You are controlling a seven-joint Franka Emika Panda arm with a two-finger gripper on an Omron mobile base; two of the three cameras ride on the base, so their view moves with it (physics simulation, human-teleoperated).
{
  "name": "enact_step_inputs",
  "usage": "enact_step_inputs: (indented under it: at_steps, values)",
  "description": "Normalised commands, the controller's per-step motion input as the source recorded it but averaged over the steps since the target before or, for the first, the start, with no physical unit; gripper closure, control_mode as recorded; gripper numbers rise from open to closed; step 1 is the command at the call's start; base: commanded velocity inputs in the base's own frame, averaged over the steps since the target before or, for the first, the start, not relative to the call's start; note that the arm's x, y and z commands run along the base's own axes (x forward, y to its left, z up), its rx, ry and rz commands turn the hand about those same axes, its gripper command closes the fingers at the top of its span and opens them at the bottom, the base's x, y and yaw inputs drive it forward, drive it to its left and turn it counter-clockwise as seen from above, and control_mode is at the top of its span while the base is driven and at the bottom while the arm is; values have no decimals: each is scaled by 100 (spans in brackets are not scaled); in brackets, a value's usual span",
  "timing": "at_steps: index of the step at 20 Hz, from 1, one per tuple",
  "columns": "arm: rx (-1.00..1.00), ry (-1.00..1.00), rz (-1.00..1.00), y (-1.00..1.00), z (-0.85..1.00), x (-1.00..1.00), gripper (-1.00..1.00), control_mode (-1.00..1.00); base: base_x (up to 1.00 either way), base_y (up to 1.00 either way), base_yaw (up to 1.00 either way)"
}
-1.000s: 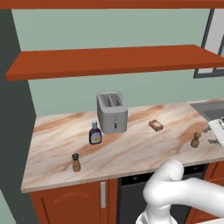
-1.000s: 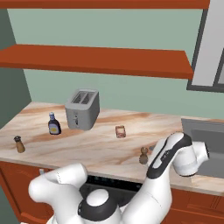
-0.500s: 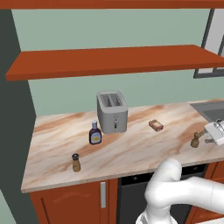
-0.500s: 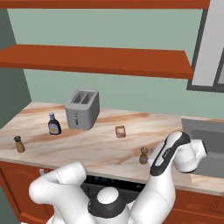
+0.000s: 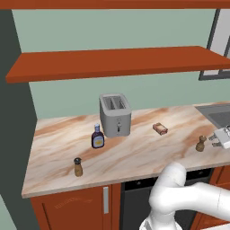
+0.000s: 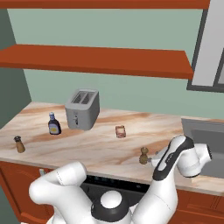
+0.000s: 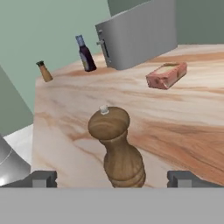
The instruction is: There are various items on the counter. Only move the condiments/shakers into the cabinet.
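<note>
The brown turned-wood mill (image 7: 116, 148) is seen upright, long axis vertical, its small pale knob uppermost, near the front edge of the counter (image 5: 134, 155) toward the right end. In the hand view it is framed between the two dark finger tips (image 7: 43, 178), which stand wide apart on either side with clear gaps; no contact is seen, so the jaws are open and empty. The base of the mill is cut off there by the lower band.

In the left base view the gripper (image 5: 219, 137) is noted just beside the mill (image 5: 201, 143), partly cut by the right picture edge. In the right base view the fingers are hard to make out behind the white forearm.

The dark sauce bottle (image 5: 97, 136) stands upright just beside the grey toaster (image 5: 115, 114), cap up. The light-wood shaker (image 5: 78, 167) stands upright near the front left corner. The small orange-brown block (image 5: 160, 129) lies flat, mid-counter. The cabinet shelf (image 5: 117, 62) runs above; one end is cut off in each base view.
</note>
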Motion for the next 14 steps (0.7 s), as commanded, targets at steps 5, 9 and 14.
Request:
enact_step_inputs:
  at_steps: [5,9,14]
  values:
    - [0,0,-4,0,-2,11,-100,-100,0,0,0]
    - [0,0,-1,0,0,1,-100,-100,0,0,0]
    - [0,0,0,0,-2,0,-100,-100,0,0,0]
